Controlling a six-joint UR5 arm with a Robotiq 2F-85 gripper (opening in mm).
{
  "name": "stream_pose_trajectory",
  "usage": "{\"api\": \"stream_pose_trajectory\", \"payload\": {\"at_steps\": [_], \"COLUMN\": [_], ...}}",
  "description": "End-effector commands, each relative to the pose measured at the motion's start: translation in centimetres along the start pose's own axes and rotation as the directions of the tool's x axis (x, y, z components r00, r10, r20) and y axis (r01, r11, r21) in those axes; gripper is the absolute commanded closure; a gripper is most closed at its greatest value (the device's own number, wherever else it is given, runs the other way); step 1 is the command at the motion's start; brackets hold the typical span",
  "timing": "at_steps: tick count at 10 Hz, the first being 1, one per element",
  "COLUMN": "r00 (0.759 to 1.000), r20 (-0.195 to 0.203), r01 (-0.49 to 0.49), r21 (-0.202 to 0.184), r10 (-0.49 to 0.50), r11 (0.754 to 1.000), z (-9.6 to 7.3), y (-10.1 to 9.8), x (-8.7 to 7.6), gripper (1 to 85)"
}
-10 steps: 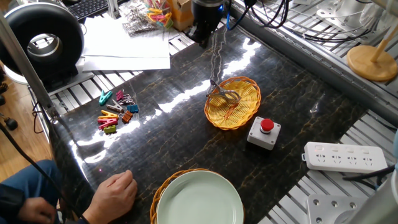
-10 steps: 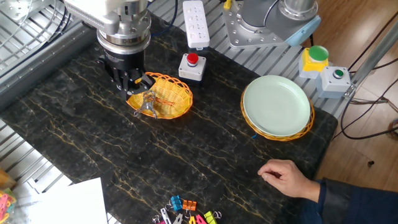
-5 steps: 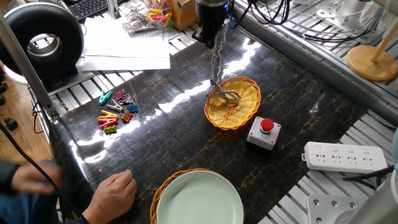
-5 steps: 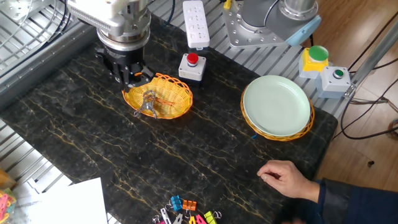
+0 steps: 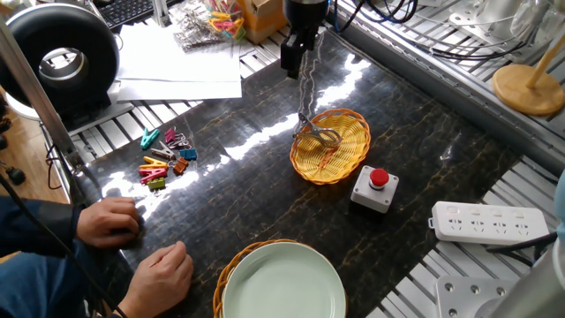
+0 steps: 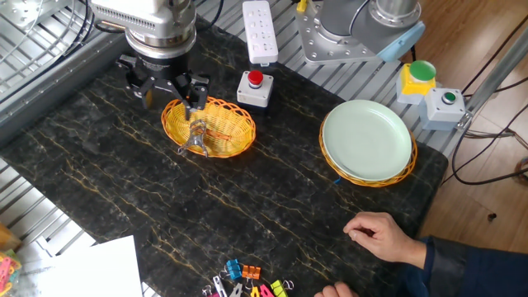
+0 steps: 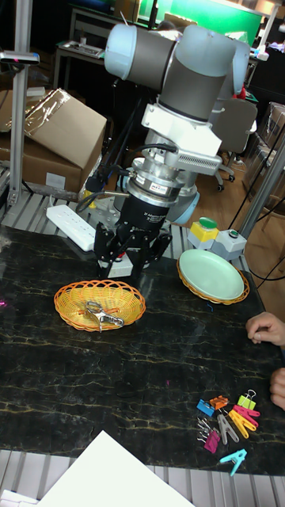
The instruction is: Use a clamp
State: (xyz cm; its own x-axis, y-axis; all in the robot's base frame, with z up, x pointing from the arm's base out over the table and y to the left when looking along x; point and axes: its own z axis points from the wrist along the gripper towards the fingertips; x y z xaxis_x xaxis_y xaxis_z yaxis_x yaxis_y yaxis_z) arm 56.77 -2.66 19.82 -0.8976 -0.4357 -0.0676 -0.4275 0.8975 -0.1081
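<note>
The clamp [image 5: 318, 135] is a small silvery piece with thin wire arms. It lies inside the yellow wicker basket [image 5: 346, 155] near its rim and also shows in the other fixed view [image 6: 196, 139] and the tall fixed view [image 7: 100, 314]. My gripper [image 6: 172, 93] hangs above the basket's far edge, clear of it, fingers spread open and empty. In the tall fixed view the gripper [image 7: 127, 255] stands above and to the right of the basket [image 7: 71, 293]. In one fixed view the gripper [image 5: 295, 64] is high at the back of the table.
A red button box [image 5: 375, 188] sits beside the basket. A pale plate [image 5: 281, 284] in a wicker tray, a power strip [image 5: 490, 223] and a heap of coloured pegs [image 5: 163, 160] lie around. A person's hands [image 5: 163, 272] rest at the table's front.
My gripper has risen away from the basket's edge and its fingers now stand spread. The clamp stays in the basket. A second hand of the person has come onto the table.
</note>
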Motion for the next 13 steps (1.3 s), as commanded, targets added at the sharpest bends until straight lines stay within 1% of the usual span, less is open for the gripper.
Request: {"api": "stream_pose_trajectory", "payload": {"at_steps": [1, 2, 3, 4, 5, 6, 7, 8, 9, 12, 13], "r00": [0.999, 0.998, 0.998, 0.999, 0.998, 0.999, 0.999, 1.000, 0.999, 1.000, 0.999], "r20": [0.031, 0.006, -0.002, -0.021, -0.050, -0.050, -0.035, -0.030, -0.031, -0.028, -0.033], "r01": [0.043, 0.057, 0.056, 0.043, 0.028, 0.014, 0.005, 0.008, 0.017, 0.011, -0.001], "r21": [-0.055, -0.047, -0.048, -0.066, -0.078, -0.082, -0.096, -0.086, -0.065, -0.062, -0.063], "r10": [-0.042, -0.057, -0.056, -0.044, -0.032, -0.018, -0.009, -0.010, -0.019, -0.013, -0.001], "r11": [0.998, 0.997, 0.997, 0.997, 0.997, 0.997, 0.995, 0.996, 0.998, 0.998, 0.998], "z": [0.2, 0.1, -0.1, -1.3, -2.2, -2.2, -2.3, -2.2, -2.2, -2.2, -2.2], "y": [1.3, 1.0, 1.0, 1.3, 1.5, 1.7, 2.0, 1.8, 1.2, 1.2, 1.2], "x": [-0.3, 0.3, 0.2, 0.1, 0.4, 0.4, 0.0, -0.1, -0.1, -0.2, -0.1], "gripper": [15.3, 17.3, 17.3, 17.3, 18.3, 20.3, 20.7, 20.7, 20.7, 20.7, 20.7]}}
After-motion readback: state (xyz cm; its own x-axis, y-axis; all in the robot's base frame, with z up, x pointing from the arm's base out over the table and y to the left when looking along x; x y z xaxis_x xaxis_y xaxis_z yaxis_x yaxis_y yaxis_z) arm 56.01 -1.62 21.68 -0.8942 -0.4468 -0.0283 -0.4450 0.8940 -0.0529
